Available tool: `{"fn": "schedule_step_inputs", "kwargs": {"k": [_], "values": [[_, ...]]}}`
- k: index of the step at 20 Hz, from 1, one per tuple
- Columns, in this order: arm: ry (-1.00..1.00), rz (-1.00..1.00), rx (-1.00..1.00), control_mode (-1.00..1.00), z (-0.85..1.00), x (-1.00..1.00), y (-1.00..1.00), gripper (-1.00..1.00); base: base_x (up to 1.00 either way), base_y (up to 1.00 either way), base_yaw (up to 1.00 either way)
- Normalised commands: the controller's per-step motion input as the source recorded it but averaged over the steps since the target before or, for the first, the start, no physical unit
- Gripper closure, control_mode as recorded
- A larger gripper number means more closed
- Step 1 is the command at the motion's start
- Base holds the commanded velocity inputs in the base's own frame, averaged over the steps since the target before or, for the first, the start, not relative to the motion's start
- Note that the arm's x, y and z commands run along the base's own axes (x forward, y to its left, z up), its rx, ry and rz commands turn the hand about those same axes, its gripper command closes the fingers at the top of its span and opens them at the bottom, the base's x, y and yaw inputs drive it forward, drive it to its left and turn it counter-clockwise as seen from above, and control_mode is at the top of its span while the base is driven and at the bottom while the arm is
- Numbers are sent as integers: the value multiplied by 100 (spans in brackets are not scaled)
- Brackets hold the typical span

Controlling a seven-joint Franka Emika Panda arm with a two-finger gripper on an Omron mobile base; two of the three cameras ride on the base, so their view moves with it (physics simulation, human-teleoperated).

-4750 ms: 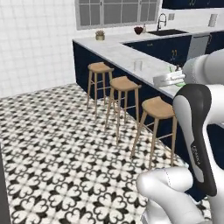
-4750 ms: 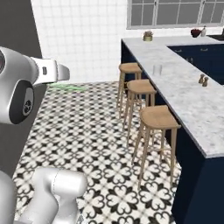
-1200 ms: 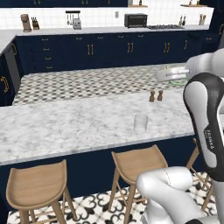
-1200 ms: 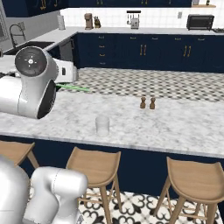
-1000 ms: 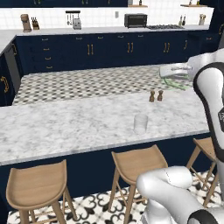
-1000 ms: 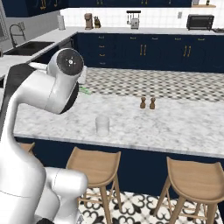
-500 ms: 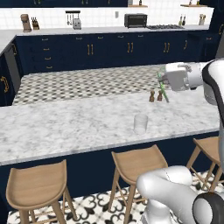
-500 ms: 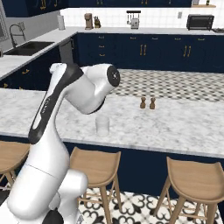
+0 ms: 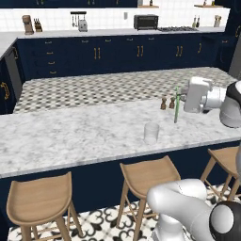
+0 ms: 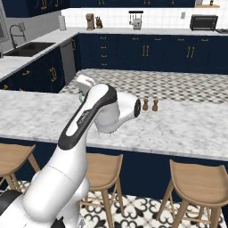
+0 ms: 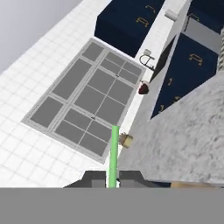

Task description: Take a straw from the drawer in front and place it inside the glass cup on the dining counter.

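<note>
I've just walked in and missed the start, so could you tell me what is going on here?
The robot arm is carrying the straw over the dining counter. Its claw is shut on the straw, which hangs roughly upright in the left base view, held near its top. The glass cup stands on the counter, lower and to the left of the straw in that view, and the straw is not yet in it. Two small brown shakers stand behind.

White robot arm (image 10: 95, 116) bent over the long white-grey marbled worktop (image 10: 187, 129).
Two small brown shakers (image 10: 150, 105) stand side by side on the marble, just right of the arm's elbow. Tan wooden stools (image 10: 198, 180) stand in front of the navy base. A bit of green (image 10: 80, 95) shows beside the hand.
</note>
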Motion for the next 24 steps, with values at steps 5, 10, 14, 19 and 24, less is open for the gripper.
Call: {"fn": "schedule_step_inputs", "kwargs": {"k": [5,10,14,19,24], "values": [[0,-7,19,-100,-37,53,6,100,0,0,0],[0,-15,1,-100,-8,23,-8,100,0,0,0],[0,-7,4,-100,-8,0,-17,100,0,0,0],[-1,-3,7,-100,-8,-2,0,100,0,0,0],[-3,-4,3,-100,-4,0,-2,100,0,0,0]]}}
